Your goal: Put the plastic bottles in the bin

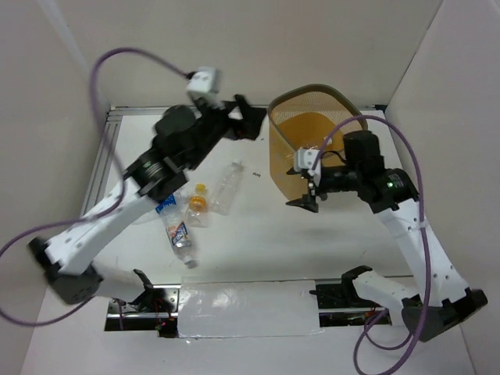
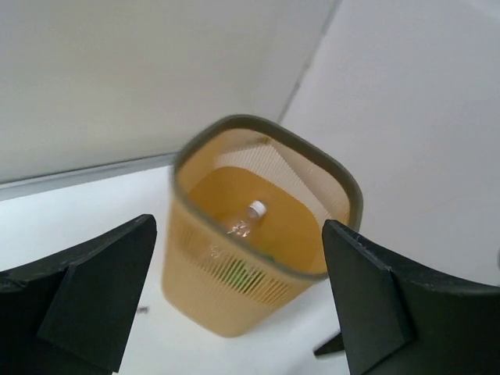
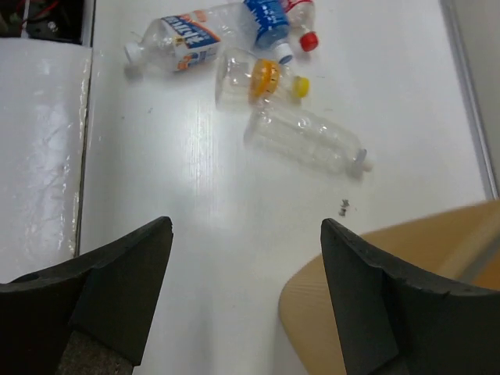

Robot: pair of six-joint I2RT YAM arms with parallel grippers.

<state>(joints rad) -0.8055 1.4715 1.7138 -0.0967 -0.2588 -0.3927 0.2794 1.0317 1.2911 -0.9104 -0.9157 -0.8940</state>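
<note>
White-capped see-through plastic bottle (image 2: pixel 248 219) lies inside the tall orange-yellow mesh bin (image 2: pixel 205 301), far right on the white table (image 3: pixel 195 234). Several more lie clustered left of the bin: unlabelled clear bottle (image 3: pixel 308 141), orange-capped bottle (image 3: pixel 262 82). My read: partway through, and the next move calls for a descent onto that cluster. Left tool (image 2: pixel 238 225) hangs by the bin, spread wide, empty. Right tool (image 3: pixel 246 225) likewise gapes, touching nothing.
</note>
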